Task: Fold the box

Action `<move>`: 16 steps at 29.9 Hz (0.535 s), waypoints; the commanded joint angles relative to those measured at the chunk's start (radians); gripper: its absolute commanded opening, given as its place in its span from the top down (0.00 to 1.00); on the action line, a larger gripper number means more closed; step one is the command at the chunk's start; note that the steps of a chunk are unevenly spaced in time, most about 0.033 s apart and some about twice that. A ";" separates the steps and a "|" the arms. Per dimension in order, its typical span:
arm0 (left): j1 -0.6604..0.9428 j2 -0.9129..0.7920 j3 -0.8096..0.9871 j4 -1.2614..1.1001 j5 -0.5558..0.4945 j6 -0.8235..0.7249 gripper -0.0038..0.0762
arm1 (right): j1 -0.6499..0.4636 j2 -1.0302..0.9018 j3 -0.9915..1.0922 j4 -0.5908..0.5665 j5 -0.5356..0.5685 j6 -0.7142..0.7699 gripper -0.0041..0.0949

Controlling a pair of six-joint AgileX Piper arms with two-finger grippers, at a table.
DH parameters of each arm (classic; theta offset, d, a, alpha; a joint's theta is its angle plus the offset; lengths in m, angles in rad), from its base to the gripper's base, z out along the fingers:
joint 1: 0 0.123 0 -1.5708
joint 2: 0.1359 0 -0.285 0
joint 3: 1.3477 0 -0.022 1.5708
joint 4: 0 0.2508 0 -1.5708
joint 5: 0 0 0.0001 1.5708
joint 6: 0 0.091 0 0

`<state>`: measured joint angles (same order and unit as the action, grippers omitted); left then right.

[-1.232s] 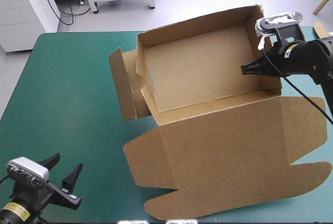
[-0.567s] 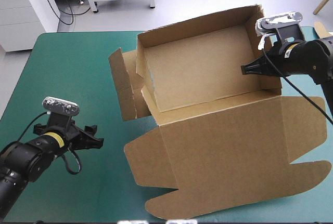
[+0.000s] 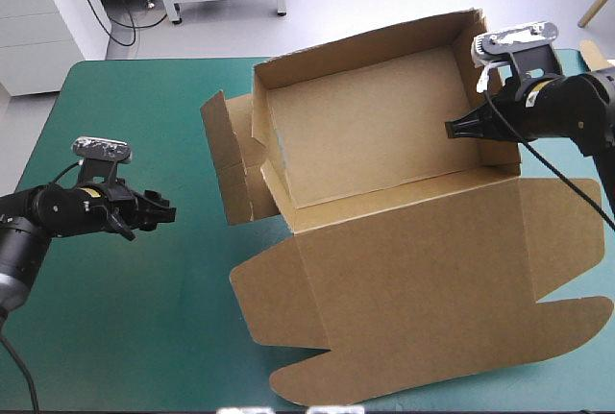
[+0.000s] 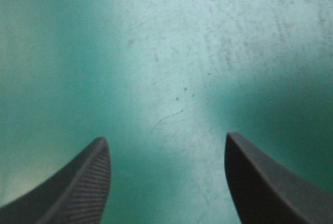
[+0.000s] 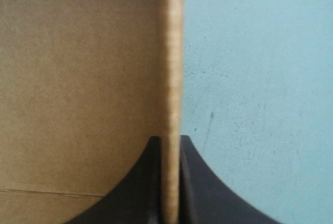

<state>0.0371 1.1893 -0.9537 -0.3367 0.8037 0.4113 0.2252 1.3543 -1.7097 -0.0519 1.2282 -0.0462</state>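
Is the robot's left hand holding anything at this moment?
No, the left hand is open, its fingers standing apart with only the bare teal-green cover between them.

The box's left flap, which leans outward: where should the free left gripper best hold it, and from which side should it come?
Probably its free outer edge, approached from the left side of the table. The left flap of the box stands splayed with that thin edge facing the open left gripper, nothing between them. The right gripper is shut on the right wall, steadying it.
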 commanded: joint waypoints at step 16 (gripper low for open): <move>0.029 0.214 -0.013 -0.848 -0.077 0.707 0.38 | -0.003 -0.034 -0.026 0.007 -0.059 0.001 0.98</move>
<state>0.0651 1.4188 -0.9428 -1.1024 0.7176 1.0937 0.2252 1.3543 -1.7097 -0.0519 1.2282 -0.0462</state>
